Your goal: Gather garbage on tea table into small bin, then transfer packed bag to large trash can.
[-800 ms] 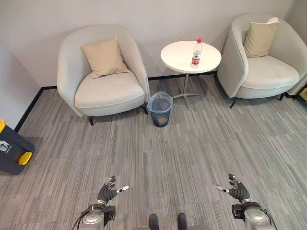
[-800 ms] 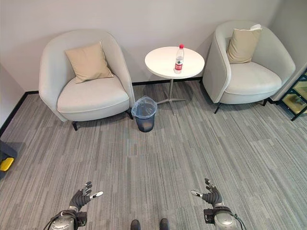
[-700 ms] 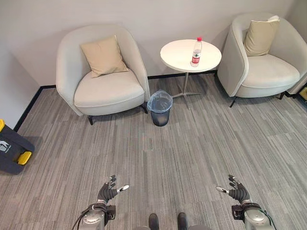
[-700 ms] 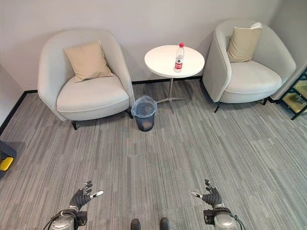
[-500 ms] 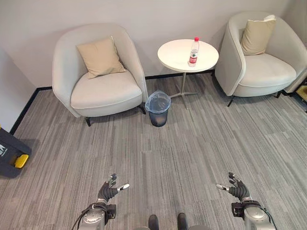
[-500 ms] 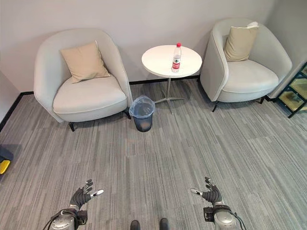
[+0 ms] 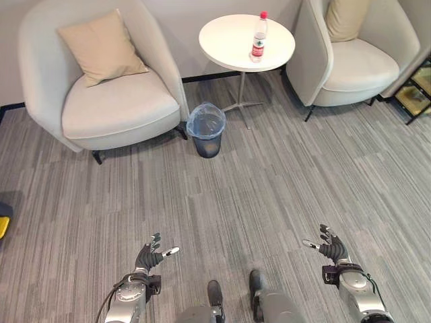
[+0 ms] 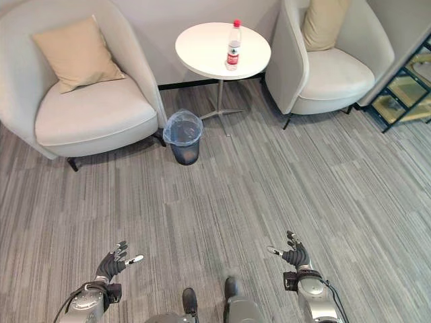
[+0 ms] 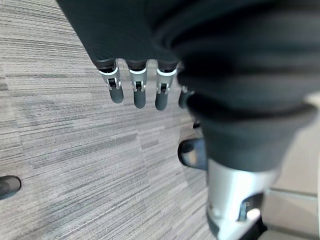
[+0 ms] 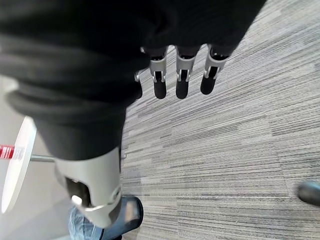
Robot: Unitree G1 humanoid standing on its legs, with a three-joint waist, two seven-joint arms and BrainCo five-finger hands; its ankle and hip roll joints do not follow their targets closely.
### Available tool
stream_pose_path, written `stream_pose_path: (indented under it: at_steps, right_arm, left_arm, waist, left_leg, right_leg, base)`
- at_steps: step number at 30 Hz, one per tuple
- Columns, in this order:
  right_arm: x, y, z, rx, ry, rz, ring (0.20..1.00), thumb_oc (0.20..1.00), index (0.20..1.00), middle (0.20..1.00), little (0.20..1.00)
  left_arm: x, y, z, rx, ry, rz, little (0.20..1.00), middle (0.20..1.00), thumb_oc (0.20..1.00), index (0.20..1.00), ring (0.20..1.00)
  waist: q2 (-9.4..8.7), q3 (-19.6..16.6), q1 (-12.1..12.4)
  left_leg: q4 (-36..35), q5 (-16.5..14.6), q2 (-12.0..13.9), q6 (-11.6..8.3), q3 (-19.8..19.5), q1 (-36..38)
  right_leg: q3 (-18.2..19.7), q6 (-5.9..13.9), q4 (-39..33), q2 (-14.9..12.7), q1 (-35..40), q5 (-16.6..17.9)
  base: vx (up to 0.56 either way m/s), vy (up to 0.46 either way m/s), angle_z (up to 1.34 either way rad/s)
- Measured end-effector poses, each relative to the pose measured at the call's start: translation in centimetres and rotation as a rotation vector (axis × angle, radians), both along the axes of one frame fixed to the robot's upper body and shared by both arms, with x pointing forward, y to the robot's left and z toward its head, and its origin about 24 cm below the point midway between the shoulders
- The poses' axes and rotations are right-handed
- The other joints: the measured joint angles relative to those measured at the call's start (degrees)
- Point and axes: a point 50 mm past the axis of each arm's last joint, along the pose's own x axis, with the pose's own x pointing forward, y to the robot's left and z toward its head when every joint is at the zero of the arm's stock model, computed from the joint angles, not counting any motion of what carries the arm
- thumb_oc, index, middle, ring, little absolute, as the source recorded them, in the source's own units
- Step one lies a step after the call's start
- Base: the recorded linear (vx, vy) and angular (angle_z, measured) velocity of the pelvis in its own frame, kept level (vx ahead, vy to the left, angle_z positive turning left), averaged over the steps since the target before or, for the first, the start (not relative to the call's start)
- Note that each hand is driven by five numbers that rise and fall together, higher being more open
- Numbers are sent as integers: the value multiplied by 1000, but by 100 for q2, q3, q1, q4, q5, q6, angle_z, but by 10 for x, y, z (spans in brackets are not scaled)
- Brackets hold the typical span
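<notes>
A clear plastic bottle (image 7: 258, 37) with a red cap and label stands upright on the round white tea table (image 7: 225, 42) between two armchairs. The small dark bin (image 7: 206, 129), lined with a bluish bag, sits on the carpet beside the table's foot. My left hand (image 7: 148, 258) and right hand (image 7: 332, 249) hover low over the carpet, far short of the table, both open and holding nothing. The fingers (image 9: 135, 93) in the left wrist view and the fingers (image 10: 180, 82) in the right wrist view are straight above bare carpet.
A pale armchair (image 7: 101, 111) with a beige cushion stands left of the bin, and another armchair (image 7: 353, 64) right of the table. A dark shelf (image 7: 417, 91) shows at the right edge. Grey striped carpet lies between me and the furniture.
The camera has moved forward and turned a little right, so chairs, table and bin sit higher and larger. Both hands stay open in the same low pose.
</notes>
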Motion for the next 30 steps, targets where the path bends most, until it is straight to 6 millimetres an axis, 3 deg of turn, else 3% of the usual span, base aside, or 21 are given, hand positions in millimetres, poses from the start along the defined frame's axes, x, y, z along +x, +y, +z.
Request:
stream_pose_path:
  at_steps: [2, 4, 6, 7, 8, 9, 10, 11, 13, 15, 16, 19, 21, 23, 26, 29, 30]
  right_arm:
    - [-3, 1, -2, 1, 13, 4, 1000, 1000, 1000, 1000, 1000]
    - [-6, 3, -4, 3, 24, 10, 1000, 1000, 1000, 1000, 1000]
    - [-17, 0, -10, 1, 54, -2, 1000, 1000, 1000, 1000, 1000]
    - [-25, -4, -14, -6, 79, -13, 1000, 1000, 1000, 1000, 1000]
    - [-35, -8, -19, -11, 112, -27, 1000, 1000, 1000, 1000, 1000]
    - [-38, -9, -20, -9, 121, -32, 1000, 1000, 1000, 1000, 1000]
    - [-32, -13, -15, -5, 88, -59, 1000, 1000, 1000, 1000, 1000]
    - [-31, -18, -10, -2, 55, -89, 1000, 1000, 1000, 1000, 1000]
    - [-18, -21, 0, -37, 17, -48, 1000, 1000, 1000, 1000, 1000]
    - [-10, -17, 4, -46, 5, -20, 1000, 1000, 1000, 1000, 1000]
    - [-7, -15, 4, -47, 1, -12, 1000, 1000, 1000, 1000, 1000]
    - [-6, -8, 2, -29, 4, -2, 1000, 1000, 1000, 1000, 1000]
    - [-9, -2, -2, -28, 24, 24, 1000, 1000, 1000, 1000, 1000]
    - [-10, 1, -5, -17, 29, 22, 1000, 1000, 1000, 1000, 1000]
    - [-17, 4, -12, -3, 58, 10, 1000, 1000, 1000, 1000, 1000]
    - [-20, 3, -14, -3, 72, 5, 1000, 1000, 1000, 1000, 1000]
    - [-24, 3, -16, -3, 83, 5, 1000, 1000, 1000, 1000, 1000]
  left_arm:
    - [1, 1, -1, -21, -4, 35, 1000, 1000, 1000, 1000, 1000]
    - [-5, 4, -4, -21, 11, 59, 1000, 1000, 1000, 1000, 1000]
    - [-13, 4, -7, -22, 31, 66, 1000, 1000, 1000, 1000, 1000]
    - [-18, 1, -11, -34, 44, 72, 1000, 1000, 1000, 1000, 1000]
    - [-21, -5, -14, -51, 56, 73, 1000, 1000, 1000, 1000, 1000]
    - [-23, -6, -15, -52, 61, 69, 1000, 1000, 1000, 1000, 1000]
    - [-23, -10, -19, -60, 75, 62, 1000, 1000, 1000, 1000, 1000]
    - [-19, -17, -18, -70, 67, 40, 1000, 1000, 1000, 1000, 1000]
    - [-19, -22, -19, -93, 63, 28, 1000, 1000, 1000, 1000, 1000]
    - [-13, -23, -16, -94, 47, 23, 1000, 1000, 1000, 1000, 1000]
    - [-9, -24, -13, -95, 32, 17, 1000, 1000, 1000, 1000, 1000]
    - [-2, -26, -11, -98, 16, 8, 1000, 1000, 1000, 1000, 1000]
    - [-2, -25, -10, -97, 15, 4, 1000, 1000, 1000, 1000, 1000]
    - [-4, -25, -11, -97, 21, 5, 1000, 1000, 1000, 1000, 1000]
    - [-5, -24, -12, -95, 26, 10, 1000, 1000, 1000, 1000, 1000]
    - [-13, -21, -15, -90, 49, 22, 1000, 1000, 1000, 1000, 1000]
    - [-22, -19, -19, -90, 73, 34, 1000, 1000, 1000, 1000, 1000]
  waist:
    - [-79, 16, -67]
    - [-124, 32, -127]
    - [-144, -25, -174]
    - [-33, -93, -198]
    - [175, -200, -229]
    - [121, -266, -169]
    - [157, -282, -192]
    - [148, -309, -169]
    - [155, -315, -121]
    - [90, -281, -107]
    - [25, -251, -87]
    - [-132, -148, 8]
    - [-184, -112, 28]
    - [-177, -111, 73]
    - [-175, -88, 203]
    - [-194, -92, 283]
    - [-213, -167, 331]
  left_leg:
    - [18, -220, 2, -38, 9, 145]
    - [13, -362, 21, -173, 11, 387]
    - [8, -553, 104, -349, -106, 741]
    - [-4, -680, 297, -455, -182, 887]
    - [148, -723, 566, -647, -355, 974]
    - [763, -750, 767, -670, -473, 916]
    - [1484, -724, 926, -843, -586, 606]
    - [2380, -752, 1023, -908, -606, 131]
    - [3538, -486, 1132, -1148, -901, -317]
    - [4210, -537, 1060, -1153, -1026, -815]
    - [4109, -609, 984, -1057, -1025, -984]
    - [2496, -584, 693, -968, -796, -1338]
    - [1164, -149, 588, -930, -673, -1546]
    - [447, 272, 570, -980, -603, -1778]
    - [281, 513, 507, -866, -402, -2103]
    - [355, 691, 361, -562, -440, -1983]
    - [419, 607, 291, -420, -426, -1783]
  right_leg:
    - [-197, 66, -369, -164, -261, 236]
    - [-664, 60, -811, -308, -356, 270]
    - [-777, -23, -793, -316, -190, 332]
    - [-808, -164, -659, -210, -106, 741]
    - [-916, -242, -406, 12, -60, 741]
    - [-878, -669, -450, 234, 185, 964]
    - [-968, -835, -580, 326, 354, 834]
    - [-1003, -848, -715, 372, 473, 842]
    - [-898, -1075, -843, 556, 704, 724]
    - [-825, -1216, -1105, 664, 1047, 627]
    - [-779, -1244, -1234, 685, 1199, 607]
    - [-726, -1242, -1359, 691, 1544, 443]
    - [-790, -1095, -1359, 716, 1823, 294]
    - [-785, -969, -1360, 826, 2067, 68]
    - [-755, -945, -1356, 910, 2433, -238]
    - [-526, -696, -1353, 828, 2880, -663]
    - [-356, -635, -1352, 752, 3089, -789]
  base:
    - [334, -158, -9]
    - [248, -151, -1]
    - [327, -229, 25]
    - [315, -244, 54]
    - [320, -365, 43]
    - [317, -371, 40]
    - [397, -448, 22]
    - [220, -241, 6]
    - [221, -177, -27]
    - [248, -103, -15]
    - [276, -67, -14]
    - [289, -31, -20]
    - [334, -9, 2]
    - [343, 27, -5]
    - [420, 126, -5]
    - [499, 209, -30]
    - [405, 230, -77]
